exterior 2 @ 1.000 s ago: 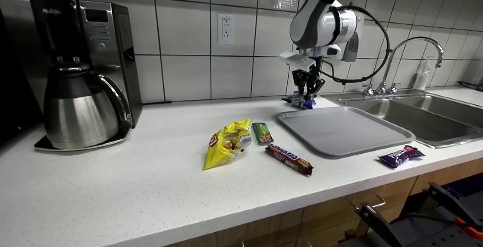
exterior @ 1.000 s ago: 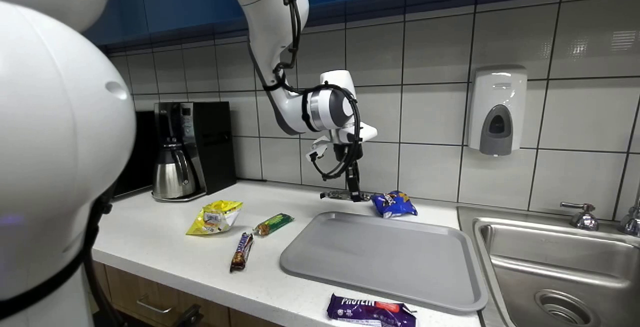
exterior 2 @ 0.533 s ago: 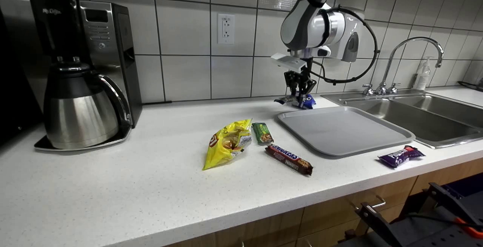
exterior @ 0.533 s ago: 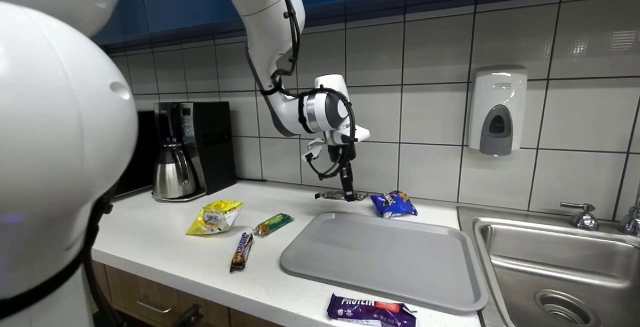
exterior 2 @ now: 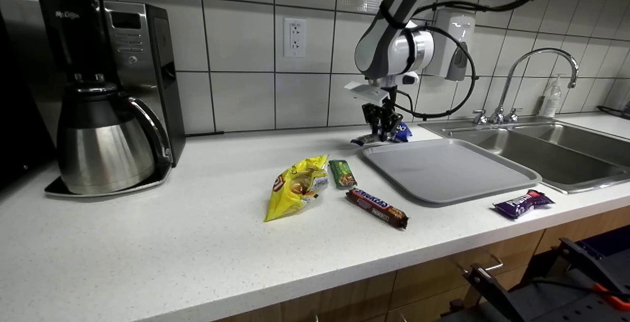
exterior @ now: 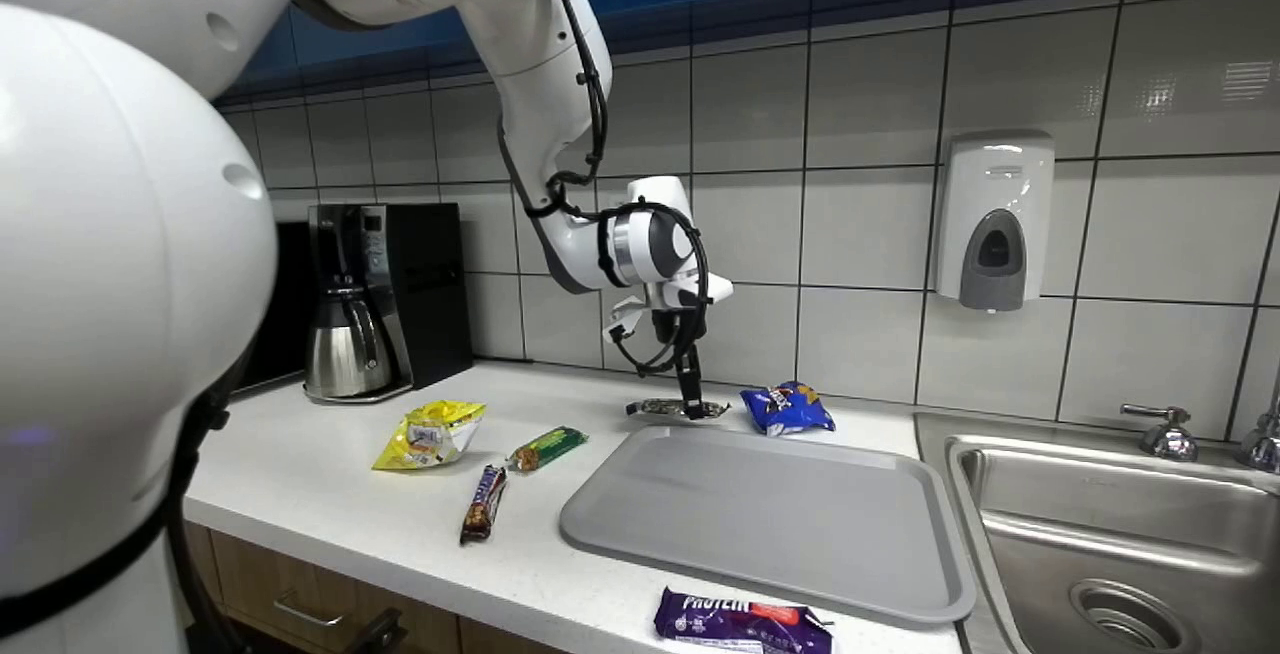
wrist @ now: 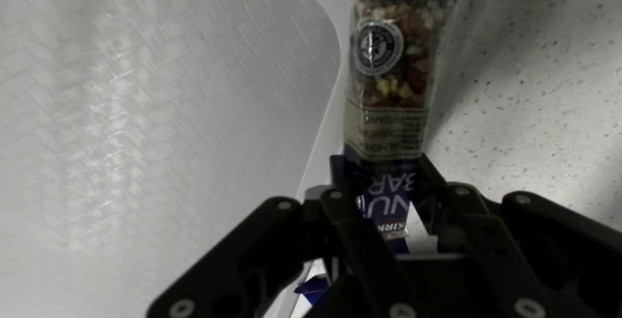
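Counter [exterior 2: 147,248]: white, speckled; is carrying the loose goods listed below.

Sink [exterior: 1120,539]: steel; its basin is showing you a drain [exterior: 1130,614].

Coffee maker [exterior 2: 130,73]: black and steel; is holding the pot [exterior 2: 106,152] on its base, black lid on, contents hidden.

Tray [exterior: 770,524]: gray, rimmed; is lying flat just beside the sink, with packets lying around it.

Gripper [wrist: 383,169]: yours; is gripping the nut bar [wrist: 388,84] across, jaws standing narrowly apart, one on either side.

Yellow bag [exterior: 430,434]: is sitting between the coffee maker and the tray, contents hidden.

Blue bag [exterior: 787,408]: is resting just behind the tray, contents hidden.

Purple bar [exterior: 743,622]: is lying just in front of the tray; its wrapper is reading PROTEIN.

Nut bar: is running along the tray's rear edge, near the blue bag; its part-clear wrapper is enclosing nuts. Whether it is touching the counter, you cannot tell.

Snickers [exterior: 484,504]: brown wrapper; is lying on the counter near the tray.

Green bar [exterior: 548,449]: is lying near the yellow bag, one end just beside the Snickers.
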Action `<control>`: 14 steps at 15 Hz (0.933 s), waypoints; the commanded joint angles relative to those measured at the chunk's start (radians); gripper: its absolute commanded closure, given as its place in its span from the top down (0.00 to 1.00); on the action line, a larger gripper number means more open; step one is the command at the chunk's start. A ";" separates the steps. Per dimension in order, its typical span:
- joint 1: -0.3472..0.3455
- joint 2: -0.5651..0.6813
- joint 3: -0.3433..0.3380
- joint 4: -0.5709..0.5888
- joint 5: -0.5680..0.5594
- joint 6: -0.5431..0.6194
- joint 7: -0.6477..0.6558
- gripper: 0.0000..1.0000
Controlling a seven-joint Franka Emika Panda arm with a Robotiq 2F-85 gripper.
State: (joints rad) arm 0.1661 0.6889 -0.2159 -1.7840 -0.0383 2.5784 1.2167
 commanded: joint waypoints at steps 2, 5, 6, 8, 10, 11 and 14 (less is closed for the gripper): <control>0.005 0.061 0.001 0.111 -0.014 -0.062 -0.007 0.10; 0.002 0.089 0.003 0.155 -0.011 -0.084 -0.011 0.10; 0.000 0.099 0.006 0.170 -0.009 -0.098 -0.015 0.10; -0.003 0.114 0.009 0.191 -0.008 -0.113 -0.017 0.10; -0.003 0.125 0.009 0.208 -0.009 -0.125 -0.018 0.10; -0.003 0.131 0.010 0.215 -0.009 -0.130 -0.018 0.10; -0.003 0.143 0.010 0.232 -0.009 -0.138 -0.019 0.10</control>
State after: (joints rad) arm 0.1727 0.8107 -0.2159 -1.6078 -0.0387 2.4911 1.2166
